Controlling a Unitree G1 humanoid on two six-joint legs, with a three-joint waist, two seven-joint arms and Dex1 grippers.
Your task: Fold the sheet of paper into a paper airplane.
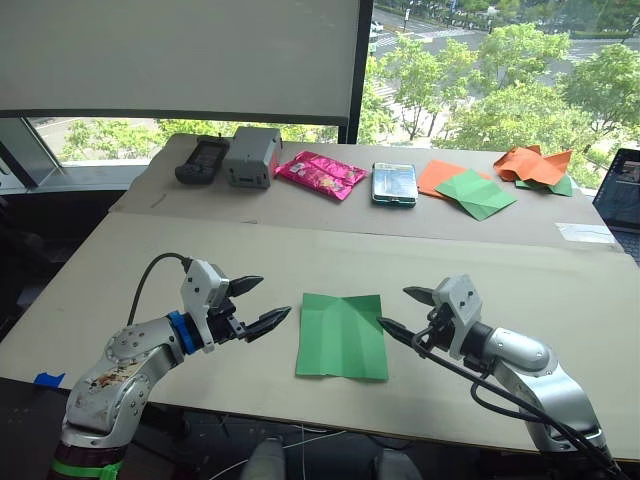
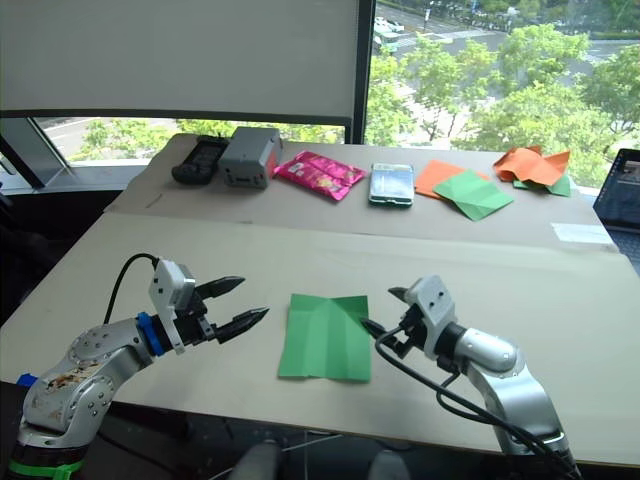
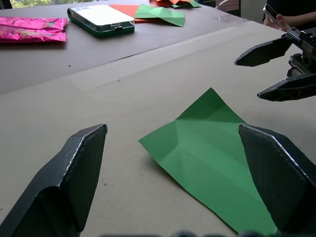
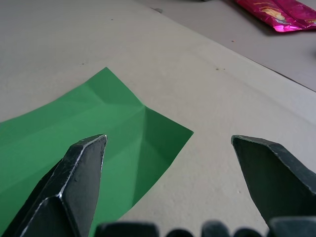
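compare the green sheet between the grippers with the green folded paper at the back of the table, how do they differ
The green sheet lies flat and opened out as a rectangle with only crease lines; the folded paper is doubled into a diamond shape. The sheet is a brighter green, the folded paper paler. The sheet lies alone on the bare near table, the folded paper overlaps an orange paper at the far side. Both are green paper, and neither is held.

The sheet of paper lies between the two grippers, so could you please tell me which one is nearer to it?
Right. The right gripper is open with its lower fingertip at the edge of the sheet of paper. The left gripper is also open, with a strip of bare table between it and the sheet.
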